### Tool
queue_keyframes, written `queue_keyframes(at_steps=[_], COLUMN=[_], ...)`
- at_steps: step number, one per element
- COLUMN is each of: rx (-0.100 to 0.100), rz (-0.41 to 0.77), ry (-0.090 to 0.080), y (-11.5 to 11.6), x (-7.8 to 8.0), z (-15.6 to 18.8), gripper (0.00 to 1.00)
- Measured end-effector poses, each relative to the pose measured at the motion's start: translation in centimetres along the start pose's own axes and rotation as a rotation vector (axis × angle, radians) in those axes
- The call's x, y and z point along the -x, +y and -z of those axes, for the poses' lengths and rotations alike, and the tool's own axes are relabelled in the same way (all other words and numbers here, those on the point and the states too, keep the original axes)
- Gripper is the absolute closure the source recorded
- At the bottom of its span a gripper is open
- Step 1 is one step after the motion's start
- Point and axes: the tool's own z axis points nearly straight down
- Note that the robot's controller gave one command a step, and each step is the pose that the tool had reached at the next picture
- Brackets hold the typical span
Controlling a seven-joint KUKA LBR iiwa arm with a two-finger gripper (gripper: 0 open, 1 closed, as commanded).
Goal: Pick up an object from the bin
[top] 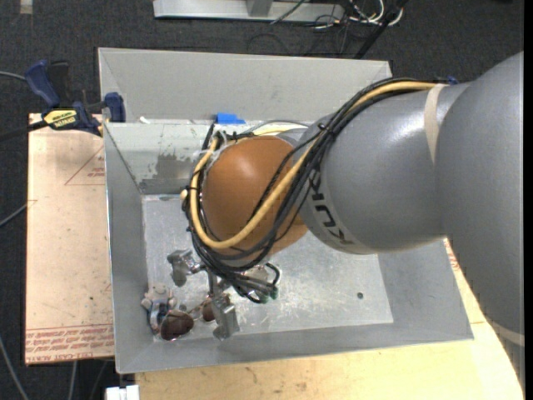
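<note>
Hovering with hand [201, 293] released, fingers [178, 265] apart, beside a small heap [158, 304] in the bin's [125, 223] near-left corner; nearest, a dark reddish rounded piece [176, 327], likely light, stiff, slick, best pinched across its middle

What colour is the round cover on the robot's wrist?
The wrist cover is orange-brown, seen best in the camera view.

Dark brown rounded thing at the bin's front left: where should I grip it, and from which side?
Grip the dark brown thing across its rounded middle, probably straight from above: it lies low on the bin floor near the front wall, with a small white-and-blue thing close beside it, leaving little room sideways. The gripper hangs beside it, jaws open.
</note>
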Motion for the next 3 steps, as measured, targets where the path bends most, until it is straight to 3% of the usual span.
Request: queue_keyframes(at_steps=[1, 2, 3], rx=[-0.002, -0.002, -0.002], rz=[0.119, 0.294, 0.294], ry=[-0.01, -0.009, -0.009], y=[-0.25, -0.76, -0.76], x=[0.98, 0.13, 0.13], z=[-8.23, -8.16, -8.16], gripper=[0.0, 1.0, 1.0])
